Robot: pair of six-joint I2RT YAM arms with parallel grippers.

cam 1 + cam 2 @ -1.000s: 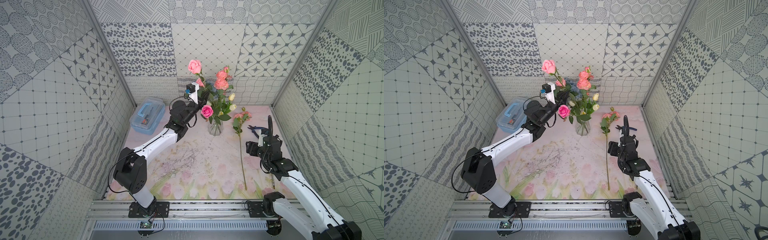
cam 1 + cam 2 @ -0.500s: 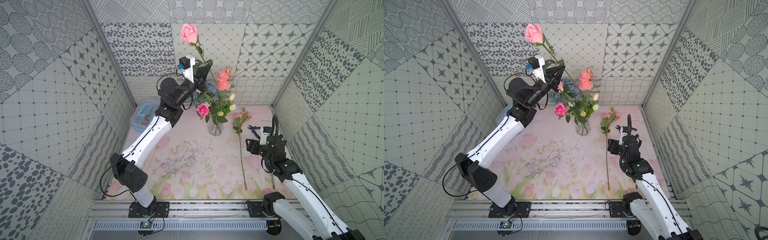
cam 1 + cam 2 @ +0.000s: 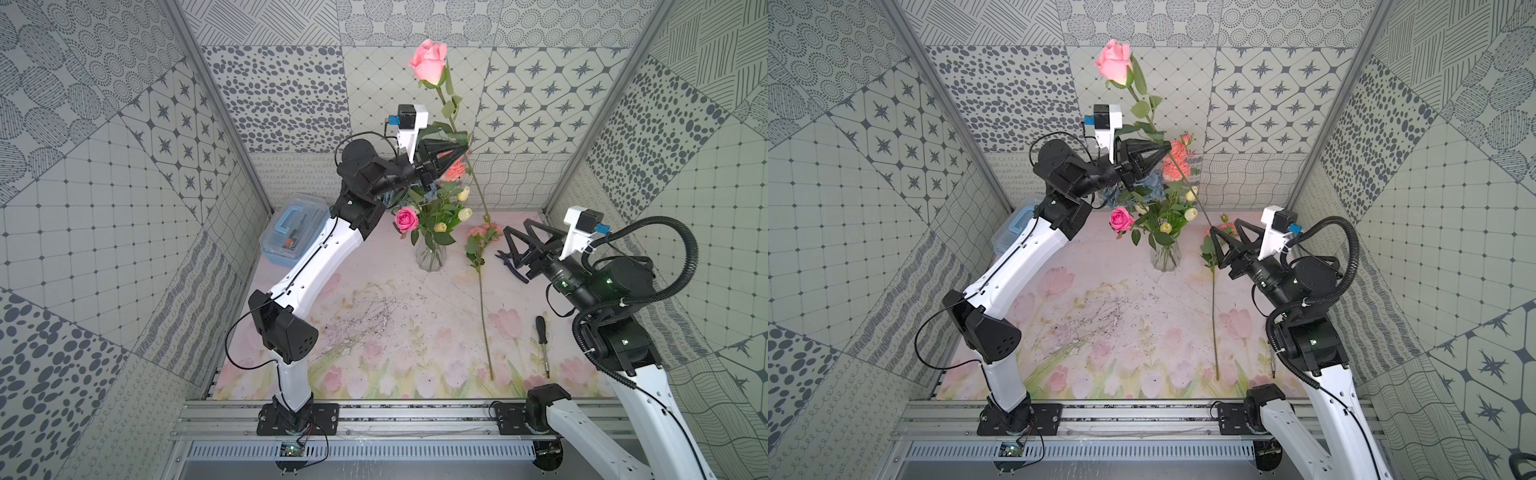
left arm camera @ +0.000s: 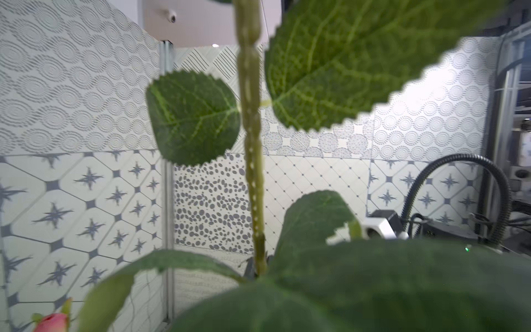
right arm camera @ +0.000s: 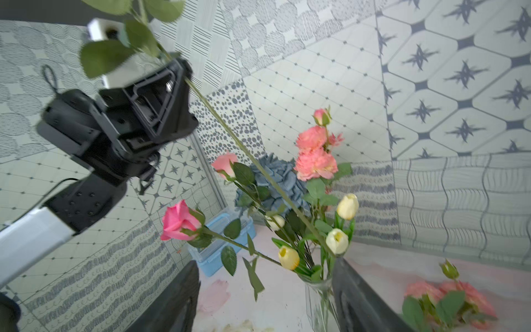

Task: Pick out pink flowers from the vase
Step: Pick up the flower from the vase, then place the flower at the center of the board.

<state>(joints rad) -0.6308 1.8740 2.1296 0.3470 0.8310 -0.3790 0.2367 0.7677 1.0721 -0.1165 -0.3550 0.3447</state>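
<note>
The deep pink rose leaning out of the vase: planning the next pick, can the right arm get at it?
Probably not directly: the open right gripper sits across the vase from the deep pink rose, tulips and leaves between.

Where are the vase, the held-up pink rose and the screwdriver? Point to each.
vase (image 3: 431, 259): in a top view, glass belly.
held-up pink rose (image 3: 429, 62): in a top view, bloom.
screwdriver (image 3: 540, 328): in a top view, black handle.
</note>
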